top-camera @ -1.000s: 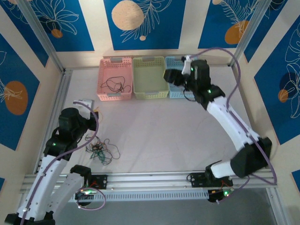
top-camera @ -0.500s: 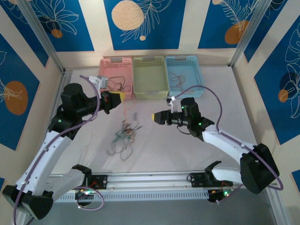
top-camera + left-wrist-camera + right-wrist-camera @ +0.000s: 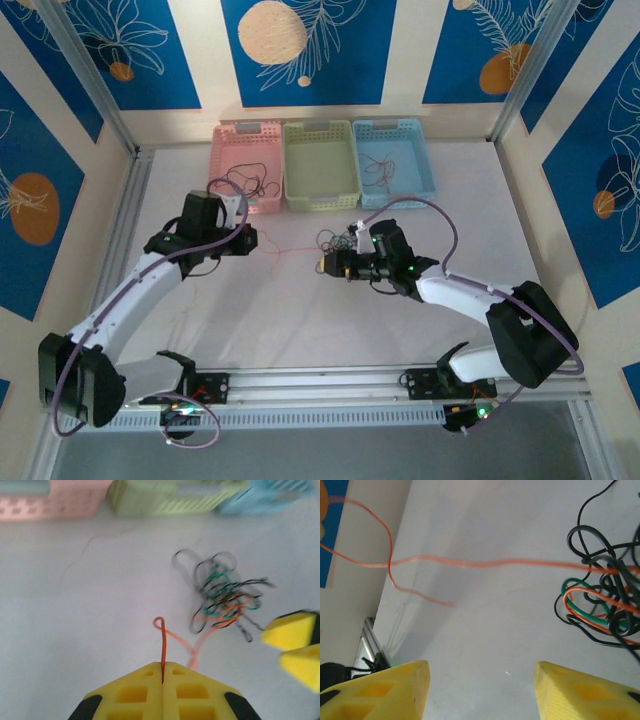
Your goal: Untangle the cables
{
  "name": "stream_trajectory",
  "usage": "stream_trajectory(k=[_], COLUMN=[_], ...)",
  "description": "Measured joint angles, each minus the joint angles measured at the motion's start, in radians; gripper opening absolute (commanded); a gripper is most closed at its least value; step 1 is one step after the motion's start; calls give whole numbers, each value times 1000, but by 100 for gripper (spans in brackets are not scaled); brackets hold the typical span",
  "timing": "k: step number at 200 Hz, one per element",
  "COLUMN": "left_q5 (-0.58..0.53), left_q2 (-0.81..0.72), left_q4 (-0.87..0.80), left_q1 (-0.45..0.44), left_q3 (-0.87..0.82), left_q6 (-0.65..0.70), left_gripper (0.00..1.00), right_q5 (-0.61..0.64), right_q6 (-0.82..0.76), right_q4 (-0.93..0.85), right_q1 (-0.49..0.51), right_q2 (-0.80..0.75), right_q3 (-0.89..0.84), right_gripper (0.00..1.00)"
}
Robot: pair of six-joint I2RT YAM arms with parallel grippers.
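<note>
Jaws of L gripper (image 3: 163, 666) closed on red-orange wire (image 3: 162, 640); R gripper (image 3: 482, 677) open. Cable tangle (image 3: 222, 595) blurred, partly cut off; baskets (image 3: 320, 128) behind.

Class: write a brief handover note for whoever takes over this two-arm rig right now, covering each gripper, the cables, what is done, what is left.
Left gripper: shut on a red-orange wire that leads into the tangle.
Right gripper: open, holding nothing, close beside the tangle.
Done: a dark wire lies in the pink basket, another wire in the blue basket.
Left: pull the red-orange wire free, then separate the rest of the tangle.
</note>
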Motion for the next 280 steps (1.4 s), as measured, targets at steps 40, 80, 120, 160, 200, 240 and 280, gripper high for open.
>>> stream_trajectory(k=[40,80,120,160,200,240,280], left_q5=[-58,-106,-125,-143,-144,-147,-159], left_q2=[5,-77,-92,-103,-109,-126,-127], left_q4=[-148,-163,-165,-162,-162,-162,-162], left_q1=[0,0,0,0,0,0,0], left_q3=[51,-2,-26,-32,-34,-36,-36], left_q6=[113,156,182,193,201,201,205], left_gripper=[0,0,0,0,0,0,0], right_q5=[53,152,158,147,134,135,142], right_q6=[5,-10,-43,-85,-111,-130,-137], right_q4=[-58,-193,-339,-497,-598,-665,-678], right_q1=[-26,-92,-103,-32,14,42,44], right_q2=[-26,-154,-98,-28,82,167,178], right_q3=[5,27,111,186,222,274,285], right_gripper=[56,56,55,56,53,39,6])
